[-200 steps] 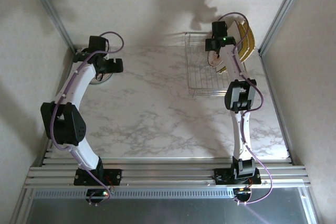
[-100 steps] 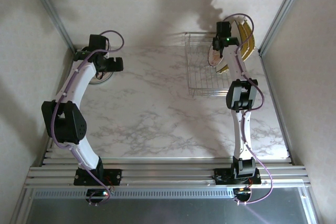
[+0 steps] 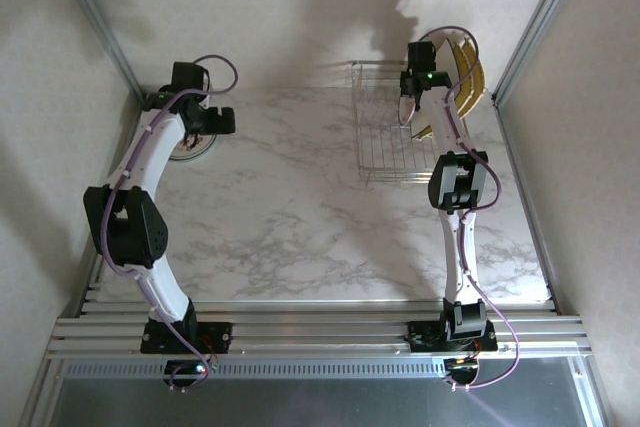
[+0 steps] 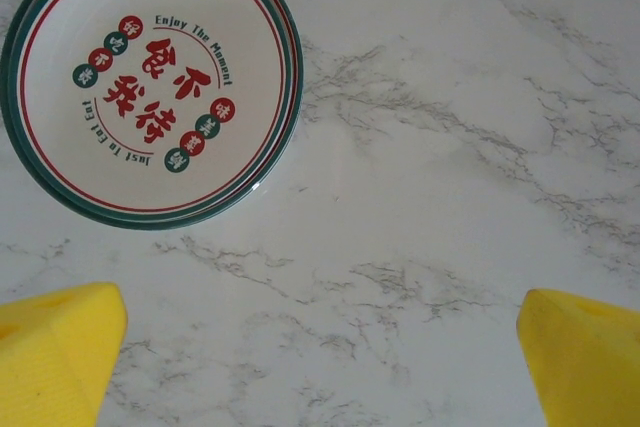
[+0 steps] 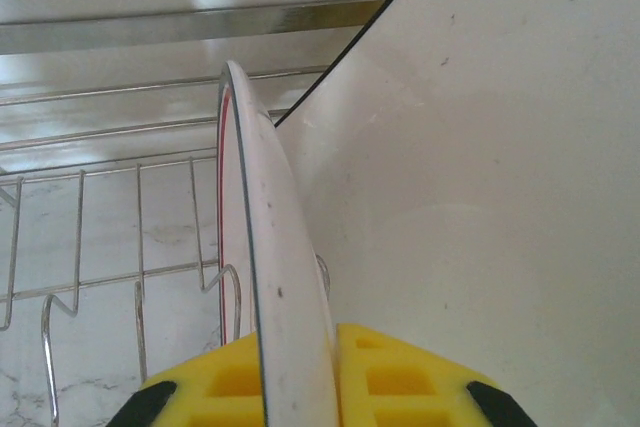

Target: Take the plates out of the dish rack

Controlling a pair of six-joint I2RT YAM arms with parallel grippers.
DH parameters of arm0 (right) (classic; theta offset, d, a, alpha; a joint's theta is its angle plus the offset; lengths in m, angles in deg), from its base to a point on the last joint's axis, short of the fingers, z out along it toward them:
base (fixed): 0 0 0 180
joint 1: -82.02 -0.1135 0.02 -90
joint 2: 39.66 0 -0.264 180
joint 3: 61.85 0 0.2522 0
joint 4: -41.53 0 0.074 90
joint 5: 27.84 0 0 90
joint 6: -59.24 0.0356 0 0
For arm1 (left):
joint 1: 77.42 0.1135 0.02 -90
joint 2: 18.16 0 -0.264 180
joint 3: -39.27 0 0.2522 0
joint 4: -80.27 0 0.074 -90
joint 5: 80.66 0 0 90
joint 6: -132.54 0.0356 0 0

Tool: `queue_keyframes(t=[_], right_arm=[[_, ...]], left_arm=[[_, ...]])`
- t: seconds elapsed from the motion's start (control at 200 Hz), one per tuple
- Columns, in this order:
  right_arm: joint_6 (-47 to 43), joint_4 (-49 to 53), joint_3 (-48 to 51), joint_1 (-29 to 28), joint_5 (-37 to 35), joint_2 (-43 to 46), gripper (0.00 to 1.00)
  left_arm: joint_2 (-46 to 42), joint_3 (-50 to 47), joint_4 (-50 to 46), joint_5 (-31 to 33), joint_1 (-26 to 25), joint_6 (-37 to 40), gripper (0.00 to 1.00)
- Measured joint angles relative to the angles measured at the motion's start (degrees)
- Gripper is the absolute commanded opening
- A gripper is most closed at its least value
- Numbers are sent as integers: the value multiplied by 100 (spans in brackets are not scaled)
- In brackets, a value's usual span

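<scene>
Gripping the rim of a small round white plate with a red line and dark edge [image 5: 262, 197], the right gripper [image 5: 297, 372] is clamping it between its yellow pads [image 5: 400, 377], one on either face, inside the rectangular silver wire dish rack [image 3: 383, 142], which is sitting at the far right corner of the white marble-patterned table [image 3: 290, 217]. The plate is standing on edge among the upright wire dividers. A larger whitish square plate [image 5: 480, 147] is leaning just beside it on the right; whether the two are touching I cannot tell. Yellow striped plates [image 3: 470, 69] are standing at the rack's far right end. By my reading, the step in hand is lifting this round plate out. Doing it well is calling for a straight pull along the plate's own plane, so the lower rim is clearing the dividers before any sideways travel, and the square neighbour is not getting dragged or tipped. The left gripper [image 4: 320, 357] is hovering empty, fingers wide apart, near the table's far left edge above a round white plate with red characters and a green rim [image 4: 150, 87] lying flat, probably marking the unloading spot.
</scene>
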Motion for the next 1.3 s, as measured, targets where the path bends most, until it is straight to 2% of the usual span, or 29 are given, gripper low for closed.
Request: queue_keyframes(t=[0.39, 0.731, 0.936, 1.111, 1.301], right_arm=[[-114, 186, 181, -48, -50, 295, 0], [-437, 190, 1539, -74, -330, 2422, 0], [-404, 24, 3032, -109, -181, 3901, 0], [-59, 111, 4116, -107, 726, 4854, 0], [748, -273, 5919, -98, 2702, 6030, 0]], left_arm=[[11, 0, -42, -2, 0, -2, 100], [-2, -81, -15, -151, 0, -4, 100], [-4, -105, 9, -173, 0, -4, 100], [-4, -286, 28, -168, 0, -4, 100], [-4, -566, 26, -166, 0, -2, 99]])
